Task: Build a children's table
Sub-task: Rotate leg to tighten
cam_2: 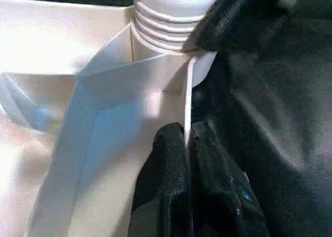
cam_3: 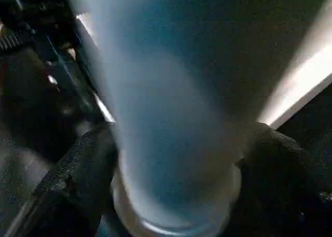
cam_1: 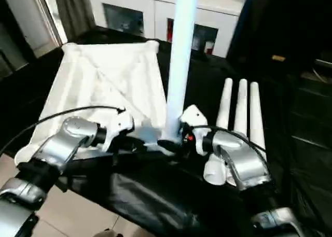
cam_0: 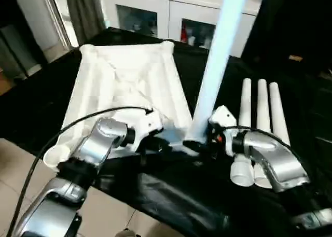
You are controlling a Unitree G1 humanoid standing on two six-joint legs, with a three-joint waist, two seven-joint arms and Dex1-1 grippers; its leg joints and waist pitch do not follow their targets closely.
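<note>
Upside-down white tabletop (cam_0: 127, 86) on the black-covered table (cam_0: 171, 195), ribbed underside up. Left gripper (cam_2: 187, 143) pinched tight on the thin rim at the tabletop's near corner, just beside the socket. Upright leg (cam_0: 218, 60) standing in that corner socket, threaded end down, clamped near its base between the right gripper's (cam_3: 176, 159) fingers. Farther right, three spare legs (cam_0: 261, 128) lying side by side, touching.

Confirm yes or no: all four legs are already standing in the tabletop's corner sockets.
No: one leg stands at the tabletop corner, while three spare legs lie side by side on the black surface.
</note>
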